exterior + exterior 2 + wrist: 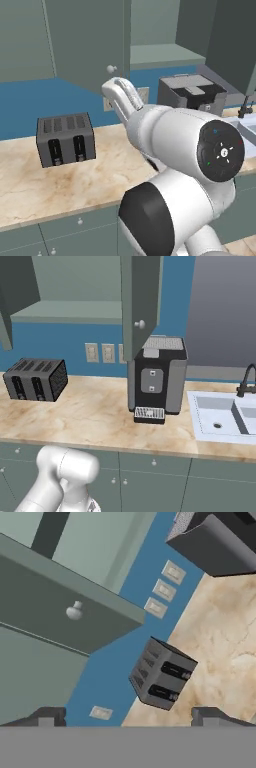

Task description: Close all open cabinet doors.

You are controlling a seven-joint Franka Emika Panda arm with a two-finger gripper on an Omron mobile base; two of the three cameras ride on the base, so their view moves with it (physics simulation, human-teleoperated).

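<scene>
Above the table [100, 411], one cabinet door [87, 45] stands swung out, its knob [111, 68] near the free edge, over the coffee machine. Risk: a push landing near the hinge could slip off the panel, or the arm could clip the coffee machine [159, 376]. Jaws [130, 716] spread wide, holding nothing. Door lies ahead of them, apart; gap probably modest, view oblique.

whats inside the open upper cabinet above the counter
Inside the open cabinet, the right base view shows a bare grey-green shelf with nothing on it. The open cabinet door, swung out edge-on, covers the right end, so what lies there cannot be seen.
</scene>
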